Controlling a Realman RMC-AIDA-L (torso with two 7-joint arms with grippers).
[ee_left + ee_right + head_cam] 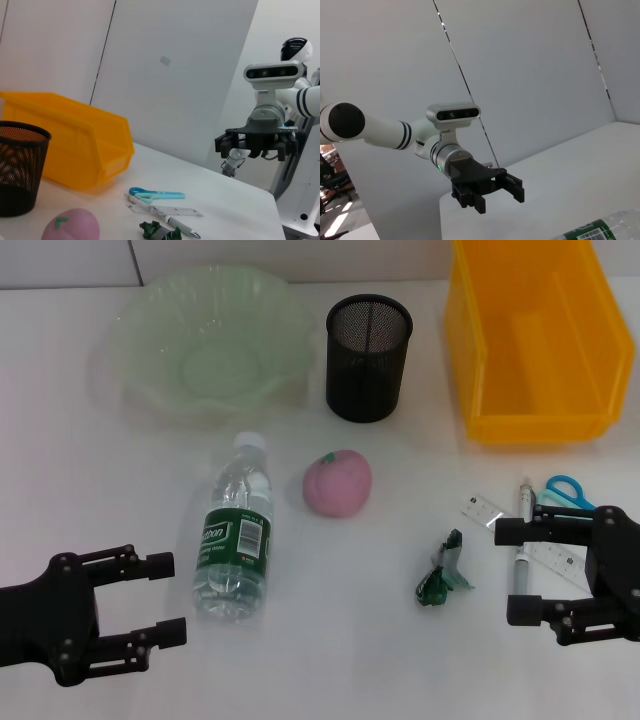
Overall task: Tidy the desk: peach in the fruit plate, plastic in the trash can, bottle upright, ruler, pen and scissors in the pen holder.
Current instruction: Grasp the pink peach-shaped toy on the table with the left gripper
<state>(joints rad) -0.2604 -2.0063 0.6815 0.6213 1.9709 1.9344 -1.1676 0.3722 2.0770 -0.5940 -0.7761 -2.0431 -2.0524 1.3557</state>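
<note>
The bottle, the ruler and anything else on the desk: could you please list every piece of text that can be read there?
Bottle label: white lettering ending in "on"; the rest and the barcode are too small to read.
Ruler: black markings, too small to read.
Nothing else carries text.

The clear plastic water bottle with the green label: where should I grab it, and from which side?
Probably across the green-labelled middle of the clear plastic water bottle, coming from above. It lies flat on the white desk, white cap toward the pale green bowl. The open left gripper is nearest.
</note>
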